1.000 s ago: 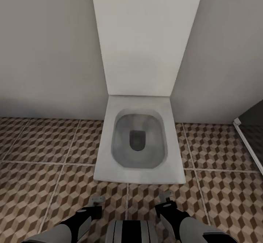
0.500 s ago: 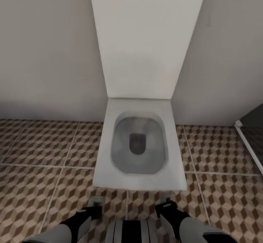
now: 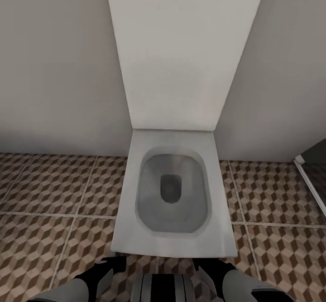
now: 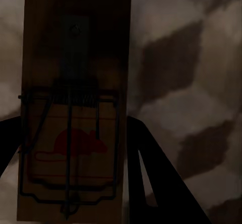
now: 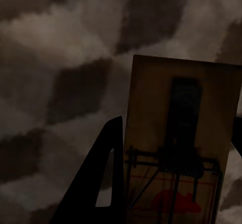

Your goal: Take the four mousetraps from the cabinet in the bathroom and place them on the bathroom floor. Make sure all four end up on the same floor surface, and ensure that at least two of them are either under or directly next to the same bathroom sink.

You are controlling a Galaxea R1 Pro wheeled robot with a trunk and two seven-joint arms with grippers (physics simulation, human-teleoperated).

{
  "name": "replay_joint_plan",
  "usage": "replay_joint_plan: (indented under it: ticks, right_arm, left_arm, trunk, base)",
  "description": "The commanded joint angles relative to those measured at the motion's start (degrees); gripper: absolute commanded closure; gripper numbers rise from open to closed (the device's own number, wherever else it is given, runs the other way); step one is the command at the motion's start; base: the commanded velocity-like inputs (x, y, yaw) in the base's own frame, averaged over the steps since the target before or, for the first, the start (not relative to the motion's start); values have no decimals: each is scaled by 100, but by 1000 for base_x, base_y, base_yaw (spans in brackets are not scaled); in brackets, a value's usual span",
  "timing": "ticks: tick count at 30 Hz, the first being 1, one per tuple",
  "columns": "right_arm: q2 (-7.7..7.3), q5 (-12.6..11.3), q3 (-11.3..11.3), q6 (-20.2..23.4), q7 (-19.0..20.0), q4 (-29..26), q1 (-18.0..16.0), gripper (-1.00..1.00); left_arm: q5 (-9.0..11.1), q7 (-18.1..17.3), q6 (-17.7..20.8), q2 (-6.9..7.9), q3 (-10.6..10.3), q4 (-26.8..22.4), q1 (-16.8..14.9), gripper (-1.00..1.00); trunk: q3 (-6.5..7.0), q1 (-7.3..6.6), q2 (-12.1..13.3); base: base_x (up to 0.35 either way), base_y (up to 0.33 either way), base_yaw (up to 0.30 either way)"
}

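Observation:
In the left wrist view a brown wooden mousetrap (image 4: pixel 75 57) with a wire frame and a red mouse mark sits between the dark fingers of my left gripper (image 4: pixel 70 125), which is shut on it. My right gripper (image 5: pixel 179 128) is shut on a second mousetrap (image 5: pixel 181 82) of the same kind. Both traps hang just above the cube-pattern bathroom floor (image 4: pixel 191 82) (image 5: pixel 65 57). In the head view my left forearm (image 3: pixel 97 277) and right forearm (image 3: pixel 226 279) reach toward the floor (image 3: pixel 54 188) in front of me. The cabinet and the sink are out of view.
A white square toilet (image 3: pixel 172 245) with its lid up stands straight ahead against the pale wall (image 3: pixel 59 66), its front rim just past my arms. A grey glass panel with a white frame (image 3: pixel 310 175) stands at the right. Tiled floor lies on either side of the toilet.
The whole head view has shifted: the toilet looks larger and nearer, so the camera has moved closer. The gripper tips seen earlier are now hidden behind the toilet's front rim.

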Motion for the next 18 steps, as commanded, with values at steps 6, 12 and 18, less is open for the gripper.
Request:
replay_joint_plan:
  ticks: [6,12,18]
  right_arm:
    - [-25,49,-17,-8,-12,-15,0,100]
    - [-375,-29,-134,-82,10,-246,0,100]
    - [-1024,-352,-479,-104,44,-405,0,100]
  left_arm:
    - [37,24,19,20,-45,-7,0,100]
    - [57,-38,25,303,-35,-204,0,100]
    - [65,-110,66,496,-25,-456,0,100]
  trunk:
    - [-3,-1,-1]
    - [-3,-1,-1]
    - [-3,-1,-1]
  base:
    - [2,0,0]
    - [0,0,0]
    - [32,0,0]
